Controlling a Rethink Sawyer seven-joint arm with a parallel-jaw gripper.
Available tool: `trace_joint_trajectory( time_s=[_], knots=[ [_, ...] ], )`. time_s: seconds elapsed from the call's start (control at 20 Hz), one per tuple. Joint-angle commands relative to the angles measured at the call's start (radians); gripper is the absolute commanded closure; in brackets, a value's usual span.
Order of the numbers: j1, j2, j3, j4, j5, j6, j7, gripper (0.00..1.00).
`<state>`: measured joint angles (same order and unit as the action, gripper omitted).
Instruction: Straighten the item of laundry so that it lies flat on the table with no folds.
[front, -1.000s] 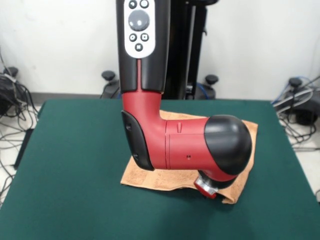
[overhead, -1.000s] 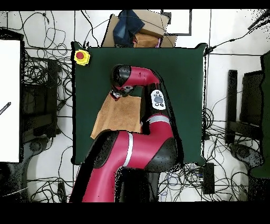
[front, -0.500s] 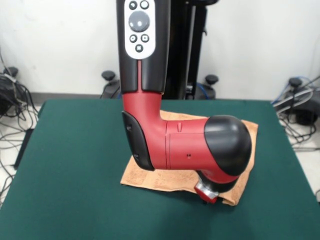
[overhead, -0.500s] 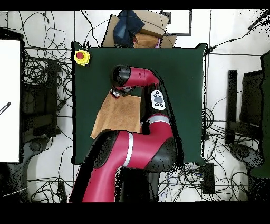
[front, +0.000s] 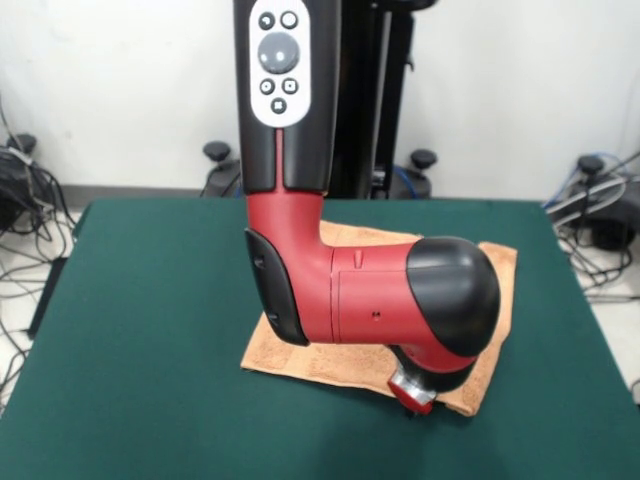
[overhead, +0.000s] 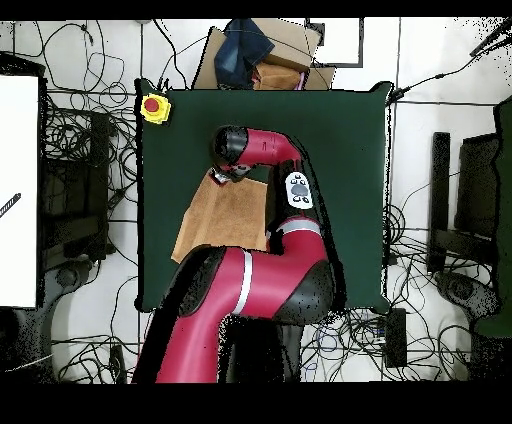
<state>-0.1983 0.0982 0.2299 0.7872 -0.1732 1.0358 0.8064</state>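
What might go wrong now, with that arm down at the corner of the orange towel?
The gripper sits low at one corner of the towel, so a careless pull might drag the whole cloth across the table instead of flattening it. That corner could also fold under or bunch up. The bulky arm hides much of the towel from the front, so any wrinkles beneath it may go unnoticed.
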Motion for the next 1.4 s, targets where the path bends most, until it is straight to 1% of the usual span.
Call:
trace_joint_trajectory(
  time_s=[0.05, 0.1, 0.25, 0.3, 0.6, 0.8, 1.2, 1.4],
  knots=[
    [0.012, 0.04, 0.001, 0.039, 0.004, -0.051, 0.216, 0.0],
    [0.008, 0.032, -0.001, 0.056, 0.003, -0.058, 0.216, 0.0],
    [0.013, 0.037, 0.002, 0.043, 0.004, -0.054, 0.217, 0.0],
    [0.007, 0.026, 0.001, 0.064, 0.003, -0.062, 0.216, 0.0],
    [0.008, 0.021, 0.003, 0.061, 0.005, -0.056, 0.213, 0.0],
    [0.003, -0.026, 0.0, 0.1, 0.01, -0.04, 0.209, 0.0],
    [0.007, -0.052, -0.002, 0.092, 0.017, 0.007, 0.207, 0.0],
    [0.005, -0.057, -0.001, 0.093, 0.016, 0.007, 0.204, 0.0]
  ],
)
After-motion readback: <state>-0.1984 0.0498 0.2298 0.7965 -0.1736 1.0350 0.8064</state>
